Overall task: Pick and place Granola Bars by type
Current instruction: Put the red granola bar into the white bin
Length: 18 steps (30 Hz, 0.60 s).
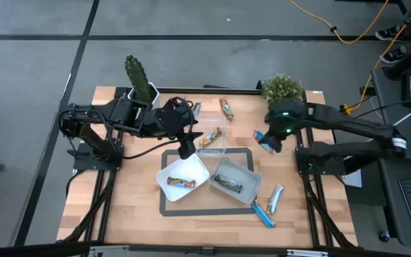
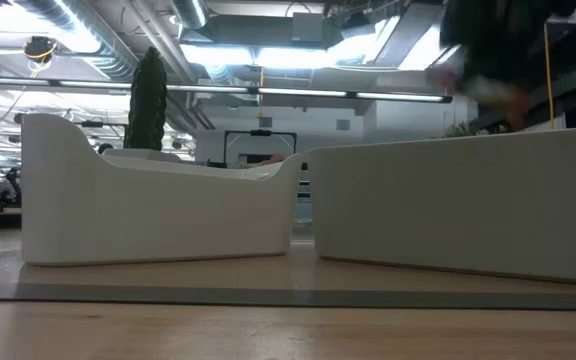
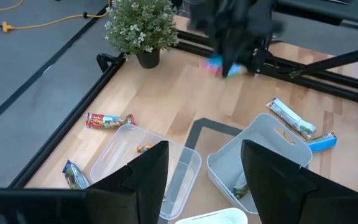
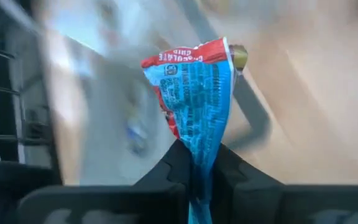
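Note:
My right gripper (image 1: 268, 140) hovers over the table's right half, shut on a blue and red granola bar (image 4: 194, 93). My left gripper (image 1: 186, 148) is open and empty, held above the gap between the clear tub (image 1: 212, 145) and the white tub (image 1: 182, 178). One bar lies in each tub: white tub (image 1: 179, 182), grey tub (image 1: 228, 186), clear tub (image 1: 211, 137). Loose on the wood lie a red bar (image 1: 226, 108), a small one (image 1: 196, 108), a silver bar (image 1: 275, 198) and a blue bar (image 1: 262, 213). My right gripper pinches the blue bar by its middle between its two fingers (image 4: 169, 168). The rest of the bar sticks out on both sides of the fingers, lifted clear of the table.
A cactus pot (image 1: 140, 82) stands at the far left and a leafy plant (image 1: 282, 88) at the far right of the table. In the low view the white tub (image 2: 158, 210) and the grey tub (image 2: 458, 205) fill the front. Bare wood lies along the near edge.

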Available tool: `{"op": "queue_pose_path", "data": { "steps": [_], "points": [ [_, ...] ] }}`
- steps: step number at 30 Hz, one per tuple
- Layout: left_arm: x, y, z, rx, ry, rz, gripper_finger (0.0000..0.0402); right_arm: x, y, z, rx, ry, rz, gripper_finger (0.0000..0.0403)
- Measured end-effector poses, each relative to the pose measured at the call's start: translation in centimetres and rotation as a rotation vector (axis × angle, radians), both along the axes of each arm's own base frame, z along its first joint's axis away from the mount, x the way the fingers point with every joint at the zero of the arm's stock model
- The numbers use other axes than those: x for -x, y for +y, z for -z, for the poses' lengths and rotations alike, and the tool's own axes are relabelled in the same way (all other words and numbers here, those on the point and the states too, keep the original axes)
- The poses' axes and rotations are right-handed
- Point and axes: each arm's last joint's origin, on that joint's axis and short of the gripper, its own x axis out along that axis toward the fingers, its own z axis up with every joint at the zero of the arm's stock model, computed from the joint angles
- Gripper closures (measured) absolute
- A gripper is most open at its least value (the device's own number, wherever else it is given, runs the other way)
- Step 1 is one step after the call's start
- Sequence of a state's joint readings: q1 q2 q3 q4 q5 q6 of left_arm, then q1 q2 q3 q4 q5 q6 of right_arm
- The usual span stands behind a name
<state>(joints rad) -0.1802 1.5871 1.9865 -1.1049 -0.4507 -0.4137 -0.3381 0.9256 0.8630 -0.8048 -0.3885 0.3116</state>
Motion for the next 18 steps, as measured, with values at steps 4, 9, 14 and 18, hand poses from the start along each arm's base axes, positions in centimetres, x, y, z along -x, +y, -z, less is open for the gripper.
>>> {"op": "queue_pose_path", "data": {
  "steps": [4,9,14,18],
  "points": [
    [0.1,-0.4,0.0,0.000,0.000,0.015,0.0208,1.2,1.9,-7.3,0.157,-0.313,0.001,0.0376],
    [0.2,-1.3,0.0,0.000,0.000,0.044,0.0208,3.2,3.7,-13.8,0.317,-0.588,-0.015,0.0365],
    [0.4,-2.4,0.0,0.000,0.000,0.080,0.0208,2.8,4.5,-15.3,0.407,-0.625,-0.046,0.0376],
    [0.6,-3.1,0.0,-0.004,-0.002,0.101,0.0208,-0.7,5.1,-15.0,0.429,-0.639,-0.090,0.0374]
  ]
}}
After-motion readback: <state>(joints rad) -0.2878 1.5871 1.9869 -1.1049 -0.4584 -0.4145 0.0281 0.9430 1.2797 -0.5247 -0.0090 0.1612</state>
